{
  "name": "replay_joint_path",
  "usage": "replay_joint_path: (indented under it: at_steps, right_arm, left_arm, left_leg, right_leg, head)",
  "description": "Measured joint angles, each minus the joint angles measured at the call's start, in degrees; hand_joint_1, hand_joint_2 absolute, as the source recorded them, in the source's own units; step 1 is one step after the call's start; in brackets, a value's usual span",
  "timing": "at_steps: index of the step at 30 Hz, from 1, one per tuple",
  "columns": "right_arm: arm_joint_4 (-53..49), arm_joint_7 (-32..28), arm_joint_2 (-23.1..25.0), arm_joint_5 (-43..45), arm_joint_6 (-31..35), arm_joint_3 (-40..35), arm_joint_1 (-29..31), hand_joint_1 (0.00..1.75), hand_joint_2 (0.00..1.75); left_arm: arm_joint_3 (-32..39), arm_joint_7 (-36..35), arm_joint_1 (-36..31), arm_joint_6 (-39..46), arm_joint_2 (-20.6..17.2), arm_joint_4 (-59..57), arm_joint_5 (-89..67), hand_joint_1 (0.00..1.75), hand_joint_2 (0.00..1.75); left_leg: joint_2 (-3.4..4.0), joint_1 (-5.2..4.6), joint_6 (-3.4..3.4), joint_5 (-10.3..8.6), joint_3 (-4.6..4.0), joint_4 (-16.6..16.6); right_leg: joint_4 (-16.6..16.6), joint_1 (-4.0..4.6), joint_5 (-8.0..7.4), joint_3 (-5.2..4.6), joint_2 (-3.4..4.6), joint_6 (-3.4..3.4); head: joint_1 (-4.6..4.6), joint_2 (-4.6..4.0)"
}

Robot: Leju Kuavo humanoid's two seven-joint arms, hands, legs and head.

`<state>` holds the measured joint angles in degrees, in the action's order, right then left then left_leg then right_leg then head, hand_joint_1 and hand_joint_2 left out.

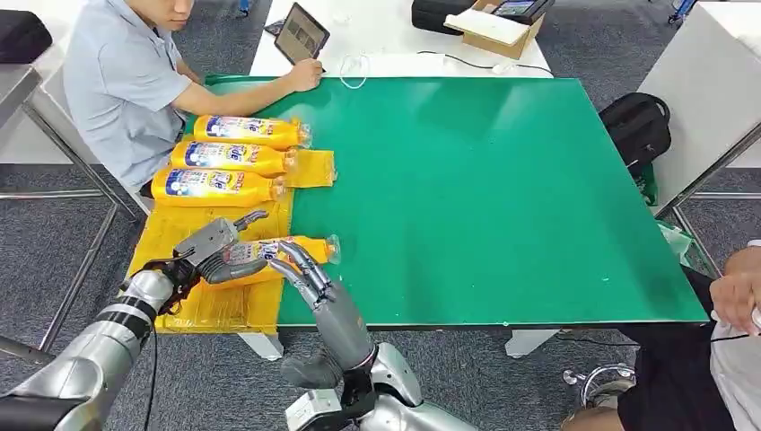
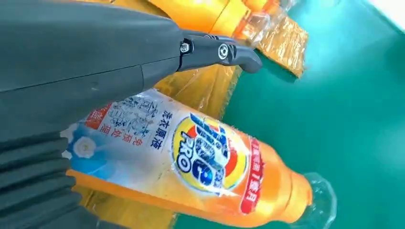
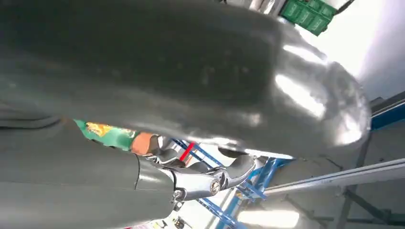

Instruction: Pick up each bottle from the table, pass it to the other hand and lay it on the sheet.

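The left hand (image 1: 211, 254) grips the bottle (image 1: 296, 249) low over the yellow sheet (image 1: 179, 235), apparently to lay it beside three others, while the right hand (image 1: 310, 274), fingers spread, holds nothing.

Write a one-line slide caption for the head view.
Left hand holds an orange plastic detergent bottle over the yellow sheet; right hand alongside.

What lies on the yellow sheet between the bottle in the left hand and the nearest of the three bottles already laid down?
In the head view, bare yellow sheet and a finger of the left hand separate the held bottle in the left hand from the nearest laid bottle.
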<state>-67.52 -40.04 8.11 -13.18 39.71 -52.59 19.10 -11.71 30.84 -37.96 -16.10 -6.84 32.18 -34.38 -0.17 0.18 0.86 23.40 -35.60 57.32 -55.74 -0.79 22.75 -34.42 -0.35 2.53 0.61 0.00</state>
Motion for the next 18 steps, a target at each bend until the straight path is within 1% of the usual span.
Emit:
replay_joint_path:
  at_steps: [3,8,11,13,18]
  right_arm:
    - [0.0,0.0,-0.18,-0.63,0.0,0.0,-0.06,0.0,0.0]
    - [0.0,0.0,-0.7,-1.4,0.02,0.0,-0.25,0.0,0.0]
    - [-0.02,0.0,-0.94,-1.86,0.04,0.15,-0.47,0.0,0.0]
    - [-0.55,0.0,-1.03,-2.38,0.04,0.72,-0.99,0.0,0.0]
    - [-3.02,0.0,-1.03,-3.44,0.07,2.8,-2.43,0.0,0.0]
  left_arm:
    - [1.2,-0.26,3.88,3.41,0.07,4.77,3.59,0.0,1.75]
    - [3.1,-1.73,11.08,1.2,-0.44,15.22,11.94,0.0,1.75]
    - [3.8,-1.7,13.64,1.29,-0.96,19.0,13.55,0.0,1.75]
    - [4.48,-1.6,15.8,3.26,-1.01,22.65,14.78,0.0,1.75]
    - [5.33,-1.97,18.91,6.69,0.0,29.29,17.18,0.0,1.75]
  left_leg:
    - [0.03,0.0,0.0,0.0,0.0,0.01]
    - [0.08,0.01,-0.02,0.02,-0.05,0.01]
    - [0.1,0.01,-0.02,0.03,-0.08,0.01]
    - [0.07,0.01,-0.02,0.03,-0.1,0.01]
    - [0.07,0.0,-0.01,0.02,-0.12,0.02]
  right_leg:
    - [0.0,0.0,0.0,-0.04,0.03,0.0]
    - [0.0,0.01,0.02,-0.1,0.03,-0.01]
    - [0.0,0.01,0.02,-0.17,0.03,-0.01]
    - [0.01,0.01,0.03,-0.2,0.03,-0.02]
    - [0.02,0.0,0.02,-0.21,0.03,-0.01]
  head:
    - [0.0,0.0]
    - [-0.02,0.0]
    - [-0.02,0.0]
    - [-0.02,0.0]
    - [-0.02,0.0]
